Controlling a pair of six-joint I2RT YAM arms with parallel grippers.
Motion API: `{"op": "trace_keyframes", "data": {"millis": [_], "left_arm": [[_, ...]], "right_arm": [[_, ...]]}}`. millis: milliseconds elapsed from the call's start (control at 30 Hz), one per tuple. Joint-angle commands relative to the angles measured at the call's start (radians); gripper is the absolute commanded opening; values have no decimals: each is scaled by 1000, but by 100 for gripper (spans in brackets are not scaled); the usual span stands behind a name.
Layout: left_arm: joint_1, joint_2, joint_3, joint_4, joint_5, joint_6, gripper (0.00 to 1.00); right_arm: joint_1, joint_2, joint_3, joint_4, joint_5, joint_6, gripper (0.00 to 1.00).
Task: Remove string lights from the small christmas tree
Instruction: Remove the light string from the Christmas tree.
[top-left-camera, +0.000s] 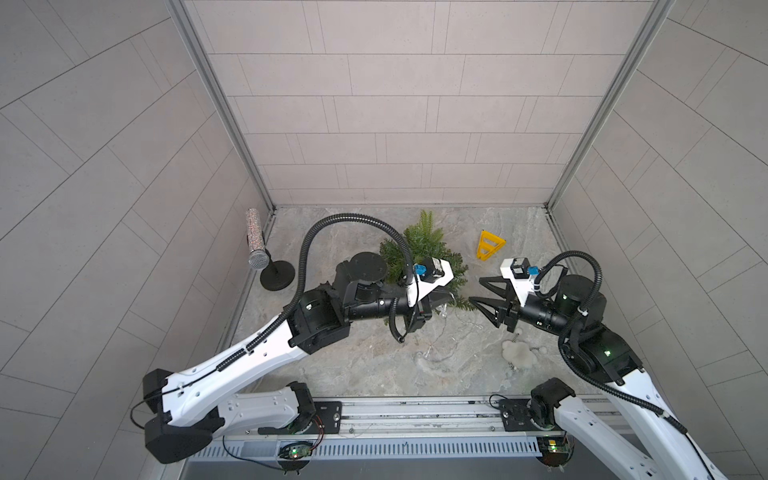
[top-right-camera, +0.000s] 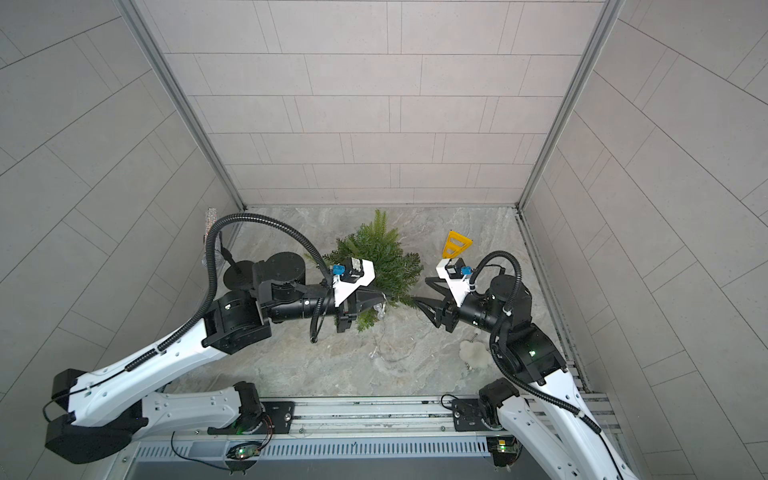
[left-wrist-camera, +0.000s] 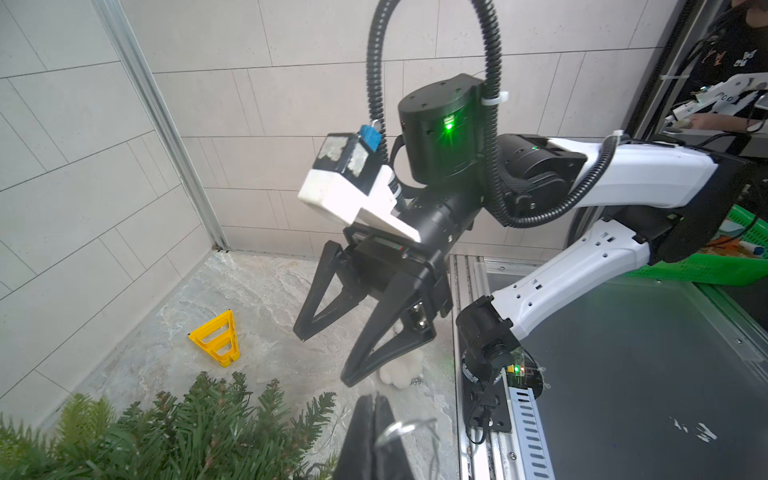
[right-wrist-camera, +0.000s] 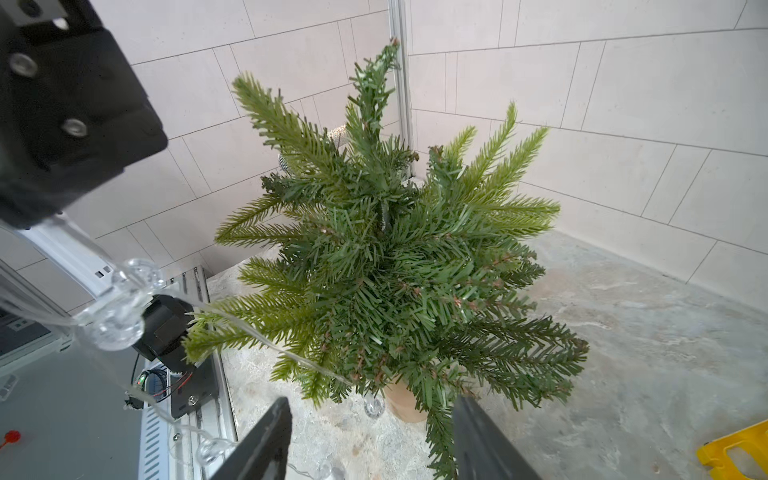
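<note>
Strand: string lights (right-wrist-camera: 112, 328) stretch from left hand (left-wrist-camera: 374, 415), clenched on them, to low branches of tree (right-wrist-camera: 386, 257) | right hand (top-left-camera: 475, 289) released, strand crossing just ahead.

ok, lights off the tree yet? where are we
Not quite. Done: loops of the string lights lie on the table in front of the small christmas tree. In hand: the left gripper is shut on the wire beside the tree; the right gripper is open and empty. Left: one strand runs into the lower branches by the pot and needs pulling free.
</note>
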Motion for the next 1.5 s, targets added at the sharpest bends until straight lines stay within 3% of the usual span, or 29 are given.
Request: {"op": "trace_keyframes", "data": {"millis": [0,67,533,667,1100,1467], "left_arm": [[-6,-30,1,-4,26,-6,0],[-6,-30,-9,-4,25,-8,0],[-6,37,7,48,7,-9,0],[-6,66,29,53,14,-9,0],[-7,102,40,85,55,-28,0],[-8,117,36,91,85,-46,0]], "right_arm": [[47,-9,-23,48,-8,-34,52],[76,-9,-40,57,12,-62,45],[190,105,-34,238,27,-128,47],[190,120,-25,250,105,-125,36],[190,5,-53,161,210,-117,14],[190,-97,-143,165,188,-40,14]]}}
